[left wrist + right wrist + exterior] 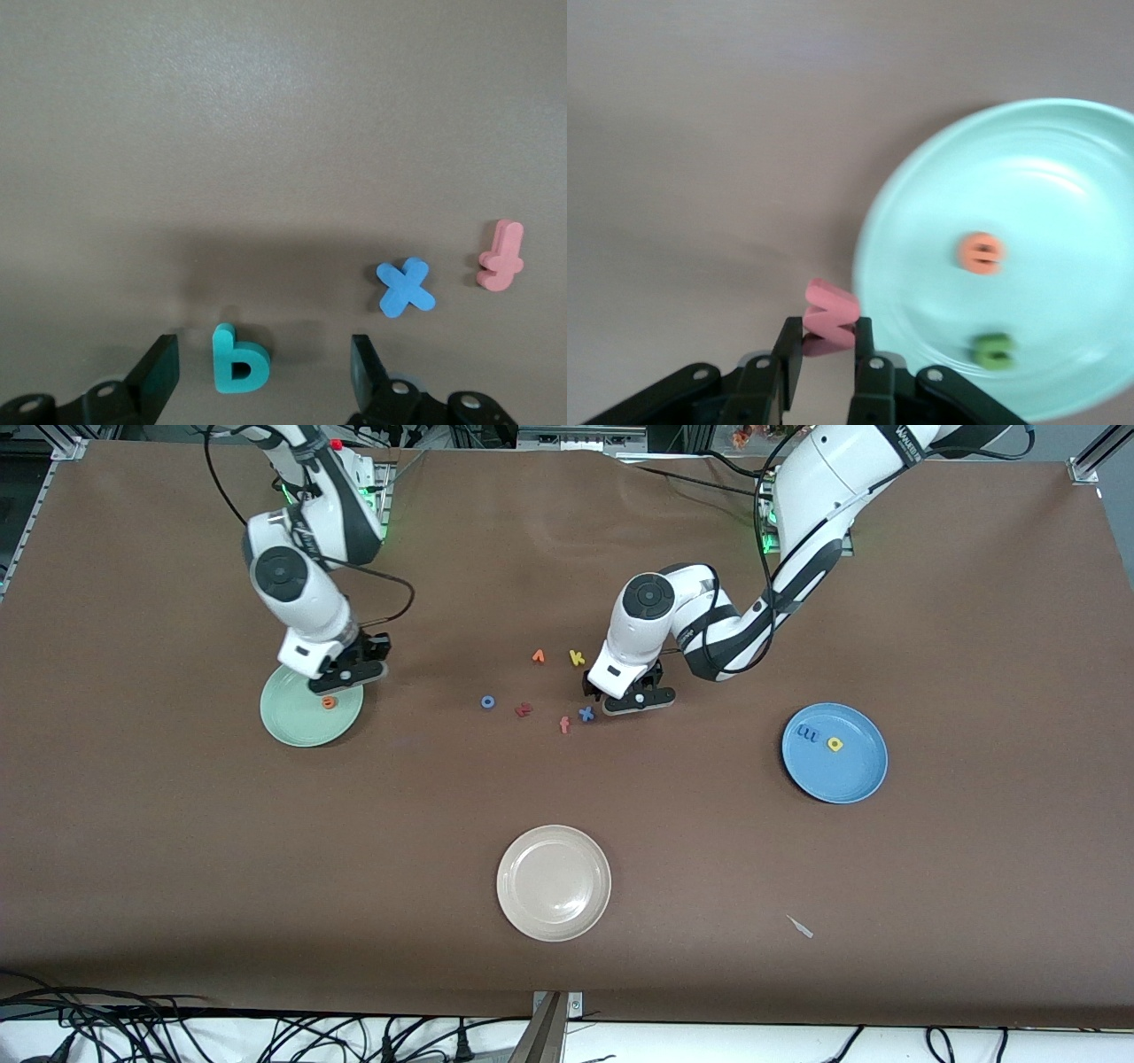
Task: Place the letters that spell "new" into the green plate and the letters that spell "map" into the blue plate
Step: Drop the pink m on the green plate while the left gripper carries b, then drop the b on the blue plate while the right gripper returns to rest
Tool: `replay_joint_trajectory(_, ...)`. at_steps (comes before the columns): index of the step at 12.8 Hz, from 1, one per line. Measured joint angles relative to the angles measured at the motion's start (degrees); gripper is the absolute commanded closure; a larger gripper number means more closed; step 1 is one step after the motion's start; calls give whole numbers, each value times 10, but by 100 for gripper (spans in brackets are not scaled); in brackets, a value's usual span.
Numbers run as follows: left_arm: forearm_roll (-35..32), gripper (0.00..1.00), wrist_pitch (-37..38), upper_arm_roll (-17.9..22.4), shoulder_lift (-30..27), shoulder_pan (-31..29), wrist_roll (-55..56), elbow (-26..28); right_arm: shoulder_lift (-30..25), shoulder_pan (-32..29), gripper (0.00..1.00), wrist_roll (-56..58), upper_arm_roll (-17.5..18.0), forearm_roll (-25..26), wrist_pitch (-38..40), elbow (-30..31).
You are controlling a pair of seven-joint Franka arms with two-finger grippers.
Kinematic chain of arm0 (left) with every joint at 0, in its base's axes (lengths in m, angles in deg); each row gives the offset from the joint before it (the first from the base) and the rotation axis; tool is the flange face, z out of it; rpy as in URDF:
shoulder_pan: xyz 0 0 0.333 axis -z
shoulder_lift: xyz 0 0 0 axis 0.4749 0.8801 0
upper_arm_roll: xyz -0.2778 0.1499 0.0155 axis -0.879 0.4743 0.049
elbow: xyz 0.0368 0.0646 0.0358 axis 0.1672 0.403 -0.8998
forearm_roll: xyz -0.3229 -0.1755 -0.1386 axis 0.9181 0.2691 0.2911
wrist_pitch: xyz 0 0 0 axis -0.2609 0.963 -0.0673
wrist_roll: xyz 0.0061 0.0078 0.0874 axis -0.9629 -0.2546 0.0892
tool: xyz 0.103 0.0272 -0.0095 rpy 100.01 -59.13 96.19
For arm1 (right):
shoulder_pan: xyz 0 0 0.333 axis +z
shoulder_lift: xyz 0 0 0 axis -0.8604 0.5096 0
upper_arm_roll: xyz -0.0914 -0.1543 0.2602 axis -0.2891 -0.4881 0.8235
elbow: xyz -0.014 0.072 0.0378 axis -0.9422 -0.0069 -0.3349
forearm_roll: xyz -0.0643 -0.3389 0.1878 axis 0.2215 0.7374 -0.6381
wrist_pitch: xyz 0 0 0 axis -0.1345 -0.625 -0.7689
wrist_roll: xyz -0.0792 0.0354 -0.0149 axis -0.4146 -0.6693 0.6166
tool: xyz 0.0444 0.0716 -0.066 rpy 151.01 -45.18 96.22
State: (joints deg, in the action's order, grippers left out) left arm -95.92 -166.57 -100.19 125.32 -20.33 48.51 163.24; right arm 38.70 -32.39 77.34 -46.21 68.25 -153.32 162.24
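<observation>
- Front view: our right gripper (348, 677) hangs over the rim of the green plate (288, 726), at the edge toward the robot bases. The orange e (330, 702) lies in the plate just below it. We carry in from that edge because that is the side the arm reaches from.
- Front view: our left gripper (636, 700) is down at table level among the loose letters, the blue x (586, 713) just beside it. The blue plate (850, 779) sits well apart toward the left arm's end of the table and holds the blue m (806, 733) and yellow a (834, 744). By our reckoning, "map" lacks only the teal letter.
- Left wrist view: the jaws are spread and straddle the teal letter (237, 361), which lies flat on the table between the fingers (159, 372), touching neither. The blue x and the pink f (501, 257) lie outside the span, so a close should catch the teal letter alone.
- Right wrist view: the jaws are clamped on the pinkish-red w (830, 316), held on edge at the fingertips (863, 341). The w is just outside the plate's rim, not yet over it. In the plate lie the e and the olive-green n (994, 350), so in our judgement the w completes "new".
</observation>
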Motion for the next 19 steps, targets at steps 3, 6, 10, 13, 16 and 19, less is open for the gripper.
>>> replay_joint_trajectory(3,-8,44,11,0,3,0,0,0,1,-3,94,84,-69,0,12,-1)
replay_joint_trajectory(6,-19,70,23,0,5,0,0,0,29,-10,94,141,-107,0,-30,-2)
replay_joint_trajectory(10,-19,100,39,-2,3,2,0,-6,92,-17,6,141,-108,0,-91,-15)
replay_joint_trajectory(13,-19,100,59,-2,3,-1,-2,-12,101,-21,1,141,-108,0,-92,-29)
replay_joint_trajectory(16,-11,100,138,-21,-3,-61,-79,-31,95,-21,1,140,-106,-7,15,-86)
replay_joint_trajectory(19,7,100,253,-105,-15,-226,-255,-43,84,-20,0,140,-102,-43,219,-212)
